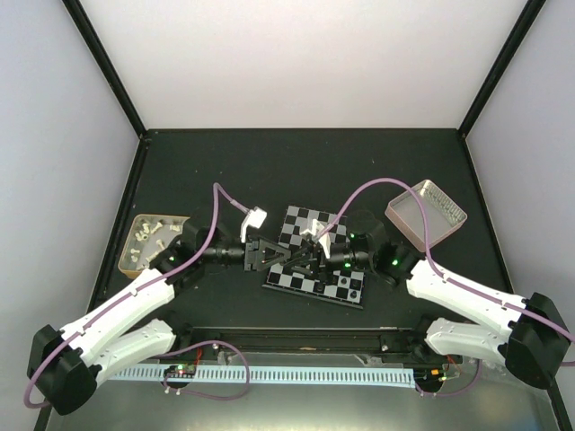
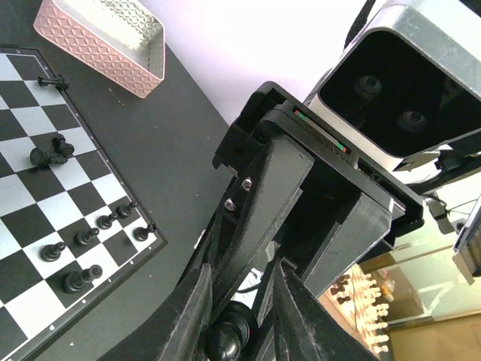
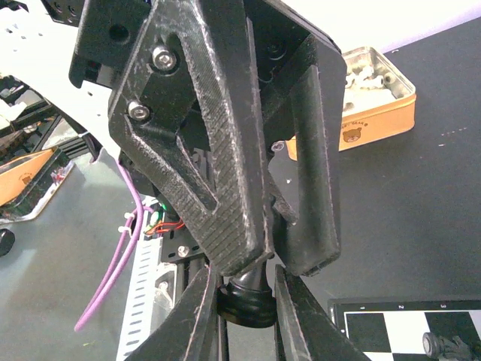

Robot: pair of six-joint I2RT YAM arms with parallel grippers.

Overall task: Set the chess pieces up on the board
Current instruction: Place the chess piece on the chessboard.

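The board (image 1: pixel 296 279) lies in the middle of the table. My two grippers meet just above it. Between my right gripper's (image 3: pixel 244 289) fingers sits the wide base of a black chess piece (image 3: pixel 249 304), and that gripper is shut on it. My left gripper (image 2: pixel 240 301) reaches in from the opposite side, its fingers (image 3: pixel 225 188) closed around the same piece's neck. The piece's round top (image 2: pixel 228 337) shows between the left fingers. Several small black chess pieces (image 2: pixel 81 280) stand along the board's (image 2: pixel 22 197) edge, and two lie toppled (image 2: pixel 46 155).
A pink-rimmed metal tray (image 1: pixel 446 205) stands at the right beyond the board, seen too in the left wrist view (image 2: pixel 98 56). A tan tray (image 1: pixel 128 260) with several white pieces is at the left. Purple cables arc over both arms.
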